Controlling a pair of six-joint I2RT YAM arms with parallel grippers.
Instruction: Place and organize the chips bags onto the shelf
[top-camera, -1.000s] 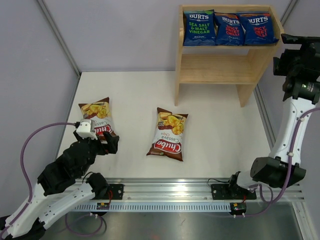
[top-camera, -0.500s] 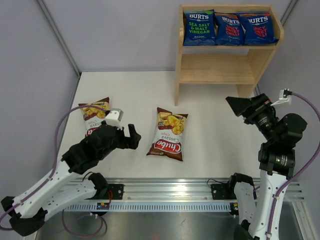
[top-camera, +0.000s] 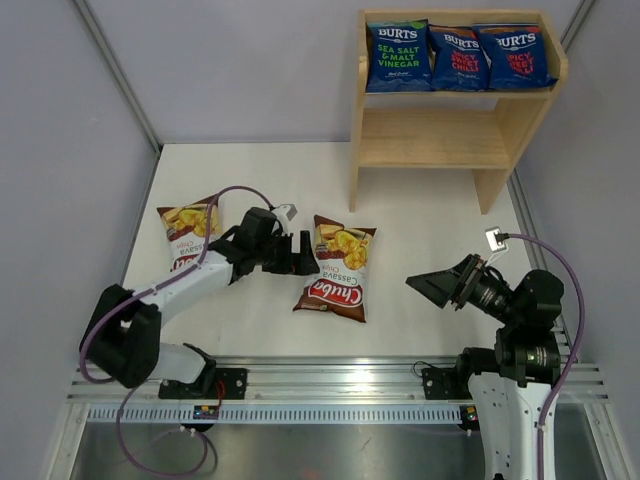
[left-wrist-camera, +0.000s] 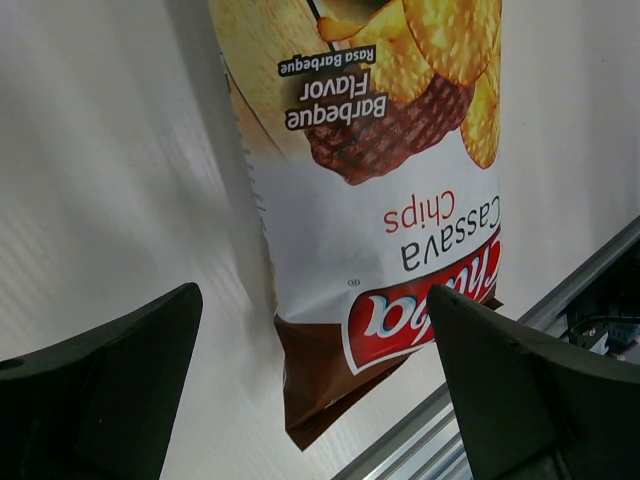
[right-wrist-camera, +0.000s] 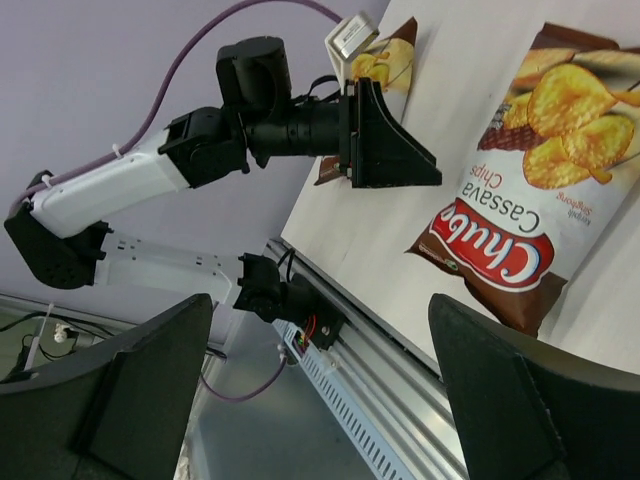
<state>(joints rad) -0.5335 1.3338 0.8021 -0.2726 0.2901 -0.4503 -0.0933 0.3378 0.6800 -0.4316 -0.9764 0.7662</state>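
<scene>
Three dark blue BURTS chips bags (top-camera: 460, 55) stand side by side on the top tier of the wooden shelf (top-camera: 430, 138). Two brown-white Chuba bags lie flat on the table, one at the left (top-camera: 186, 228) and one in the middle (top-camera: 338, 268). My left gripper (top-camera: 300, 255) hovers open just left of the middle bag (left-wrist-camera: 380, 200), nothing between its fingers. My right gripper (top-camera: 438, 286) hangs open in the air to that bag's right, pointing left toward it (right-wrist-camera: 530, 200). The right wrist view also shows the left gripper (right-wrist-camera: 385, 140).
The shelf's lower tier shows bare wood. An aluminium rail (top-camera: 340, 385) carrying both arm bases runs along the table's near edge. Grey walls close in the left and back. A purple cable (top-camera: 235, 195) loops over the left arm.
My left arm swung right from the left Chuba bag to the middle bag's left edge. My right arm came down from beside the shelf to low at the front right, turned leftward.
</scene>
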